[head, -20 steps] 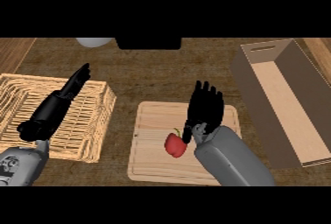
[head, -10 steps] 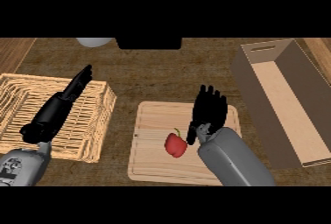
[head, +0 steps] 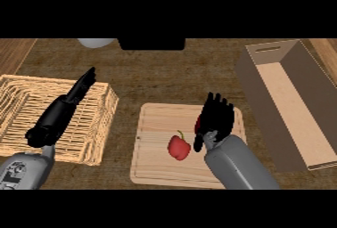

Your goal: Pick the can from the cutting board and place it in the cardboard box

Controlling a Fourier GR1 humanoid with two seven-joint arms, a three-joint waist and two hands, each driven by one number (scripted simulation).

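My right hand hangs over the cutting board, fingers straight and slightly spread, pointing to twelve o'clock, holding nothing. At its nine o'clock edge a sliver of red peeks out from under the palm; I cannot tell whether that is the can. A red pepper with a green stem lies on the board at seven o'clock of the hand, just beside my wrist. The cardboard box stands open at two o'clock, close beside the board. My left hand rests above the wicker basket at nine o'clock, fingers straight and together. A pale round object and a dark block sit at the far edge.
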